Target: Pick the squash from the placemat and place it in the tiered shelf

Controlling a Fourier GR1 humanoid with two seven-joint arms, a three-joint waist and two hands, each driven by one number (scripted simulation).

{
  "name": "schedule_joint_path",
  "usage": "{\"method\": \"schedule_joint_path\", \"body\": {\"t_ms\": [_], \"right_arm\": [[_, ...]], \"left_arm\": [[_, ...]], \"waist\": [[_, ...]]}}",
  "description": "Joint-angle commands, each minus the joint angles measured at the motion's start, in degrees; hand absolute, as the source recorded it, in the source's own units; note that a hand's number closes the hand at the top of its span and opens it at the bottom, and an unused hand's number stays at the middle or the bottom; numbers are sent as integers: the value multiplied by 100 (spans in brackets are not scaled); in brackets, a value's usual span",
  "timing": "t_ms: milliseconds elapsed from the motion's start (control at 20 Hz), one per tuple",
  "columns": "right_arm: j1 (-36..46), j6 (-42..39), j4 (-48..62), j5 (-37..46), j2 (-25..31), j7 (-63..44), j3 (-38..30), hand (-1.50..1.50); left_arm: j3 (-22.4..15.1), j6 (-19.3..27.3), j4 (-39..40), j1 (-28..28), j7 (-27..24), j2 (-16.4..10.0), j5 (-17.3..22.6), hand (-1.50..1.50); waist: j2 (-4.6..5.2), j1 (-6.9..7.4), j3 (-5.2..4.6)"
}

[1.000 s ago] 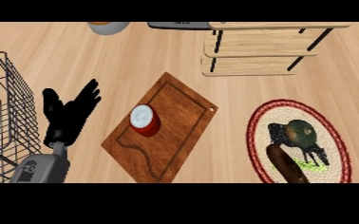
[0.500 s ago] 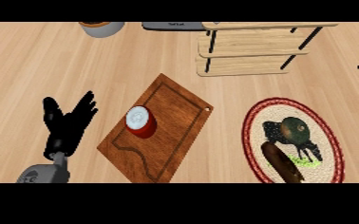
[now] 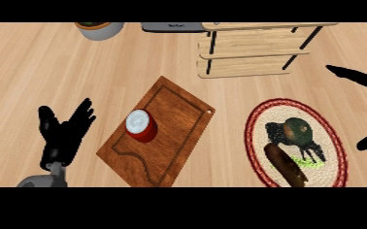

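Observation:
The squash (image 3: pixel 296 128), dark green and round, lies on the oval woven placemat (image 3: pixel 259 126) with a red rim at the lower right. A brown elongated item (image 3: pixel 285 164) lies beside it on the mat. The tiered wooden shelf (image 3: pixel 254 48) with black posts stands at the back, above the mat. Only black fingers of my right hand (image 3: pixel 347 73) show at the right edge, straight and spread, to the right of the squash and apart from it. My left hand (image 3: pixel 64 132) rests open at the lower left, fingers up, holding nothing.
A brown cutting board (image 3: pixel 168 106) lies in the middle with a red, white-topped can (image 3: pixel 140 125) on it. A grey pot (image 3: pixel 99 28) and a grey appliance (image 3: pixel 172 26) sit along the back edge.
The view has shifted, so the board, mat and shelf sit slightly further left in the picture. Fingers of my right hand have come in at the right edge. The left hand keeps its open pose.

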State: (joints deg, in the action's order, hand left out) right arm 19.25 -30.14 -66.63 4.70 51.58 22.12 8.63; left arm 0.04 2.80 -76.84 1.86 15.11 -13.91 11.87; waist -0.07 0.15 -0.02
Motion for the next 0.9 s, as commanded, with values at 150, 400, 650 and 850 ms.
{"method": "schedule_joint_path", "body": {"t_ms": [150,400,650,850], "right_arm": [[-149,-277,-704,508,-205,-846,32,-150],[-501,-89,-1220,1116,-486,-1067,-2,-150],[-592,117,-1075,1659,-996,-1265,-178,-150],[-844,347,-1243,2043,-1112,-1221,-281,-150]], "left_arm": [[-2,137,-352,-93,238,140,-117,0],[131,-102,-137,-92,-39,107,-154,0],[25,12,-110,-106,40,327,-371,0],[390,-305,-334,-94,358,-63,-112,0]], "waist": [[-4,-14,0],[0,-18,0],[5,-9,1],[4,-2,2]]}}
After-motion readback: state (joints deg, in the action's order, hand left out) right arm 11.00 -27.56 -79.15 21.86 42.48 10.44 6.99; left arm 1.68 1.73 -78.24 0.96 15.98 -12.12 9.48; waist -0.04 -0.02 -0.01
